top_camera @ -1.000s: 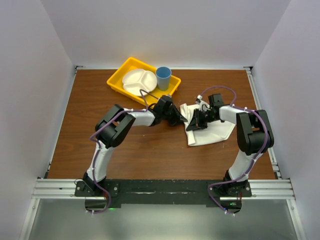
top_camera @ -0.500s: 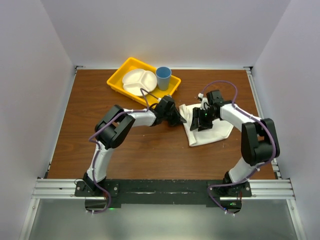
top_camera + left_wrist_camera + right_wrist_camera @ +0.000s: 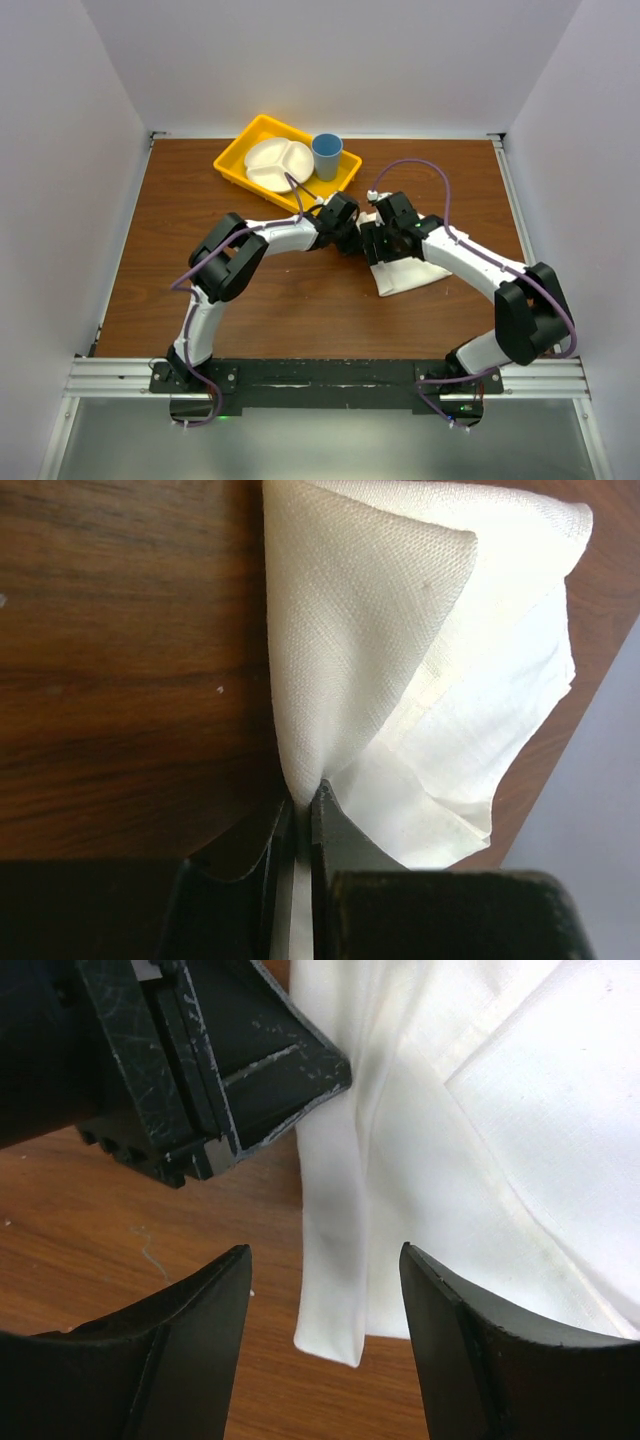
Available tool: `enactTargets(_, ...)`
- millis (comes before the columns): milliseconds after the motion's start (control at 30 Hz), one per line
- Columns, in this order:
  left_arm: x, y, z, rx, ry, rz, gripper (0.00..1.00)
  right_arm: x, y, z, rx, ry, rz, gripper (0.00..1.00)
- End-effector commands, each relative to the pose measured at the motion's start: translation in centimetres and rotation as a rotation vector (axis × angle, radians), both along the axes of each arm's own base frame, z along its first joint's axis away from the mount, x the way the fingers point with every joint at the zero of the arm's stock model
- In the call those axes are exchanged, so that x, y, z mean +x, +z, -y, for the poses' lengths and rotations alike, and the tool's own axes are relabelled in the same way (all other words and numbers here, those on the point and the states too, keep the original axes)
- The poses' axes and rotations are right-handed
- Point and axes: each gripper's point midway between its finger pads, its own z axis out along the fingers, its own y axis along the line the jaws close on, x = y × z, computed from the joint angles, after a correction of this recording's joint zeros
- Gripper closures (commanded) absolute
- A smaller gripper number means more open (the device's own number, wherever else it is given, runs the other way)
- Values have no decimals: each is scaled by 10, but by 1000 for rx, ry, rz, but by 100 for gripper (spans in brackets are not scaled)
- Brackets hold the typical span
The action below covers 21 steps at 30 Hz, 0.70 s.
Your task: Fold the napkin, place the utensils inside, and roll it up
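Observation:
The white napkin (image 3: 410,272) lies folded on the table right of centre. My left gripper (image 3: 352,237) is shut on the napkin's left corner; in the left wrist view the cloth (image 3: 380,610) rises from between the closed jaws of the left gripper (image 3: 303,798). My right gripper (image 3: 372,243) hangs open right beside it, over the napkin's left edge. In the right wrist view a narrow folded strip of the napkin (image 3: 335,1290) lies between the spread jaws of the right gripper (image 3: 325,1252), untouched, with the left gripper (image 3: 230,1070) just above. The utensils are out of view.
A yellow tray (image 3: 240,150) stands at the back, holding a white divided plate (image 3: 275,163) and a blue cup (image 3: 326,155). Bare brown table (image 3: 200,210) lies to the left and in front of the napkin.
My right gripper has opened, risen a little and turned beside the left gripper. The left gripper has kept its hold and barely moved.

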Motion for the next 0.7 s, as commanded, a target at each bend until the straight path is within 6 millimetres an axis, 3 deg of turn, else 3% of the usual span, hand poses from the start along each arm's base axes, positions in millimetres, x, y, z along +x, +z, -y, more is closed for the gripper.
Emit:
enactTargets(0,0,31,-6,6,42,13,100,13,3,-10,-29,-39,131,37)
enactTargets(167,-5,35,-11,1,47,-2,100,10,3,-35,-33,-20,196,39)
enactTargets(400,-8,41,-8,-29,50,-21,100,10,-22,-35,-111,-34,177,43)
enactTargets(533,-10,40,-10,-34,53,-32,100,5,-30,-43,-30,-58,161,47)
enactTargets(667,-12,34,-15,-44,58,-47,100,-2,-45,-38,-56,-65,139,49)
